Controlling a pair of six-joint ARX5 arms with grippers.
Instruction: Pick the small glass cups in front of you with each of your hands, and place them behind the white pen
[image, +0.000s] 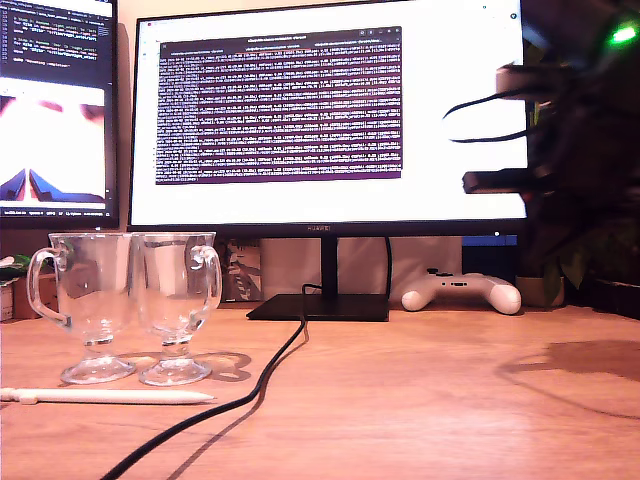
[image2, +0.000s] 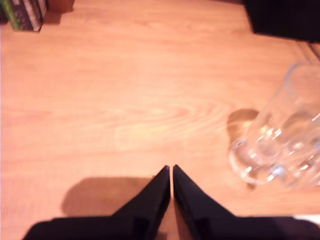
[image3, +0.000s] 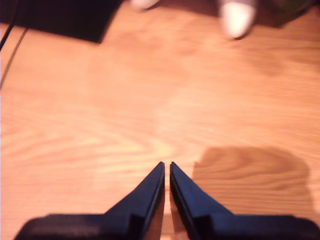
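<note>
So my first gripper (image2: 172, 169) is pinched down to a hairline slit, tips nearly touching, nothing between them, just hanging over bare wooden desk (image2: 125, 90) with its own shadow underneath. A glass cup (image2: 282, 135) shows in that same first wrist view, off to one side of the tips and not touching them, foot and bowl a bit blurry. My second gripper (image3: 167, 165) is the same story: jaws drawn almost together, holding nothing, over plain wood, with the dark monitor base (image3: 65, 17) and a bit of the white game controller (image3: 237, 17) further out. In the exterior view, the two cups sit in the lower left of the frame, upright on their feet: one cup (image: 90, 300) with its handle facing the frame's left, the other cup (image: 180, 300) just beside it with its handle toward the frame's right, bowls touching or close to it. The white pen (image: 105, 396) lies flat in front of them, nearer the camera, along the bottom left. A black cable (image: 240, 390) runs from the monitor (image: 330, 110) stand down to the bottom edge, passing near the pen's tip. An arm is a dark blur at the upper right of that frame.
</note>
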